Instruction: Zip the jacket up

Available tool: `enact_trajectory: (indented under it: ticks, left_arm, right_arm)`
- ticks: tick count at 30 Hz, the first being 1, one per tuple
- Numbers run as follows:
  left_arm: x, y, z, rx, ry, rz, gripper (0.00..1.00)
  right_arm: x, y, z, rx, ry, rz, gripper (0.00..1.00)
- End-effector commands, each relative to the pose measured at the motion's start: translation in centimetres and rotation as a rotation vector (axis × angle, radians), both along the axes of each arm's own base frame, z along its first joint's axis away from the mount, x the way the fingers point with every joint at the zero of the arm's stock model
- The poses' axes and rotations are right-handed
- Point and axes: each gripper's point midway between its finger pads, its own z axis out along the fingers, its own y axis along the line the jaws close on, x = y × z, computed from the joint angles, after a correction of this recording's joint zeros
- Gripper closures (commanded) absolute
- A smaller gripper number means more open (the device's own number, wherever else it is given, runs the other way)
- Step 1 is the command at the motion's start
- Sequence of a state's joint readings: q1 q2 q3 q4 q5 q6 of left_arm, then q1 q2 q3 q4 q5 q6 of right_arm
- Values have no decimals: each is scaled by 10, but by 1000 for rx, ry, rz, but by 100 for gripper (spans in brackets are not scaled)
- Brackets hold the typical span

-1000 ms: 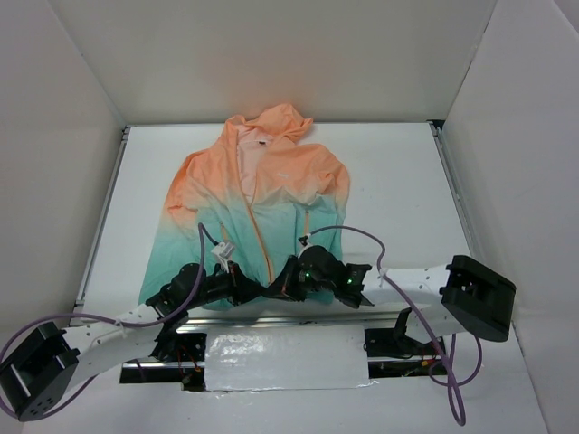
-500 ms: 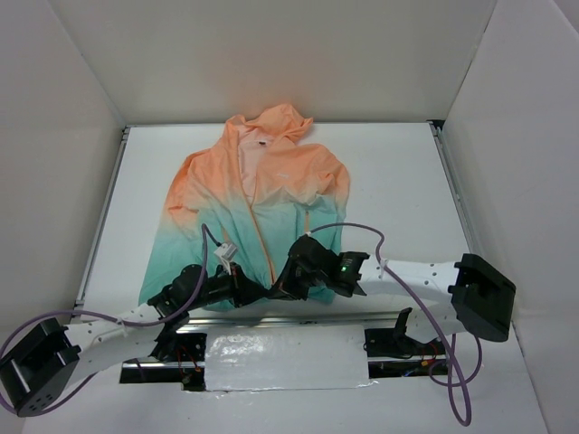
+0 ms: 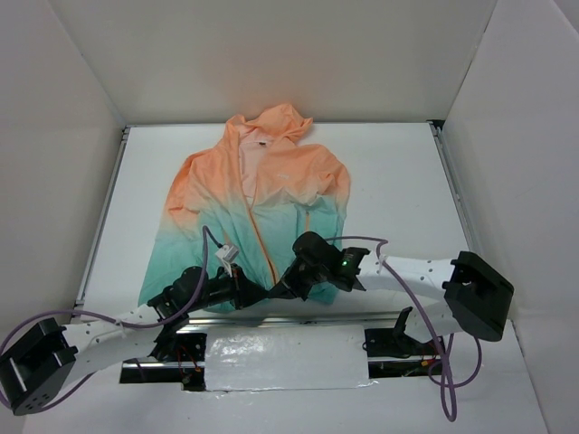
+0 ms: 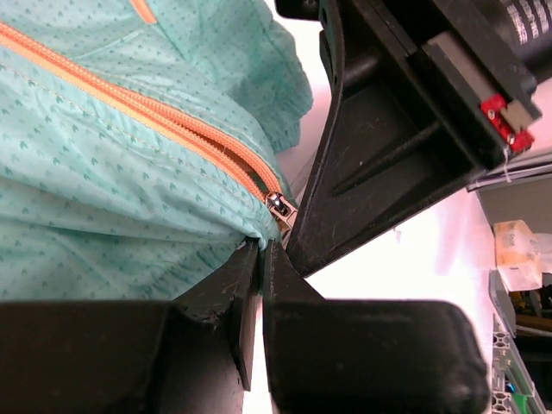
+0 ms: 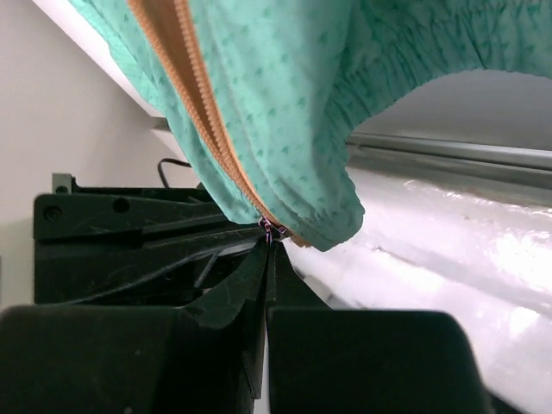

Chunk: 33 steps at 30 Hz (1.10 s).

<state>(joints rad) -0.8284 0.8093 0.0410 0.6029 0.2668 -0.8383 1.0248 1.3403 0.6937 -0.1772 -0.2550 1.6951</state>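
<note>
Hem of jacket pinched in left end effector

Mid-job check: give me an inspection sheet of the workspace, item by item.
Surface: white table.
Job's things: jacket lies flat, hood at the far end; slider sits at the bottom edge.
Clutter: nothing seen.
Grippers: left gripper shut on the jacket just below the slider; right gripper shut on the slider, by the look of it.
Cables: purple cables arch from both arms over the jacket's lower part.
Surroundings: white walls on three sides; shiny sheet at the near edge.
</note>
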Motion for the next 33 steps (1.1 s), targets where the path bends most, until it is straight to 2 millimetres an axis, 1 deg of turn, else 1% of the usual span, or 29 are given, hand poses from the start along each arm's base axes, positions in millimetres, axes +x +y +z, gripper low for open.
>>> enact_trajectory:
  ticks: [1, 4, 5, 8, 9, 10, 12, 16, 17, 18, 19, 22, 24, 25, 28, 29, 31, 32, 33]
  left_arm:
    - [-9, -5, 6, -35, -50, -49, 100]
    - [-9, -5, 5, -23, -54, -39, 100]
    - [-8, -4, 4, -20, -52, -30, 100]
    - [-8, -3, 6, -28, -57, -23, 100]
    - [-7, -2, 6, -28, -59, -11, 100]
    - [-7, -2, 6, -28, -61, -11, 100]
    - [-7, -2, 7, -30, -64, -8, 100]
    - [-7, -3, 13, -42, -81, -13, 100]
    - [-8, -4, 15, -49, -87, -19, 100]
    - [-9, -5, 18, -57, -97, -29, 100]
    - [-10, -5, 18, -59, -103, -34, 100]
    - [-12, -7, 23, -71, -122, -49, 100]
    - [-13, -8, 26, -75, -134, -62, 100]
    - [-15, -9, 25, -74, -133, -70, 100]
    - [-19, -10, 26, -77, -144, -93, 100]
    - [-21, -10, 26, -81, -148, -99, 100]
    - [-22, -11, 28, -85, -153, -105, 100]
    - [-23, -12, 29, -86, -159, -109, 100]
    - [-26, -13, 29, -86, -160, -120, 100]
  right_arm:
    - [8, 10, 9, 89, 83, -36, 100]
    - [14, 8, 13, 104, 132, -75, 100]
    - [14, 5, 12, 89, 151, -91, 100]
    - [20, -3, 12, 73, 195, -162, 100]
    - [22, -4, 17, 94, 203, -184, 100]
    - [22, -7, 13, 97, 209, -202, 100]
    - [24, -8, 16, 125, 224, -236, 100]
    - [23, -16, -2, 76, 282, -276, 100]
    - [25, -14, -1, 96, 290, -281, 100]
    - [21, -14, -8, 98, 323, -266, 100]
    - [22, -14, -8, 110, 331, -270, 100]
    - [34, -14, -5, 136, 331, -303, 100]
    - [46, -19, 1, 158, 322, -337, 100]
    - [56, -23, 4, 171, 319, -365, 100]
    - [71, -32, 11, 194, 296, -411, 100]
    - [81, -38, 11, 196, 291, -447, 100]
    - [92, -43, 11, 197, 285, -471, 100]
    - [103, -47, 13, 204, 285, -495, 100]
    - [108, -48, 14, 211, 281, -496, 100]
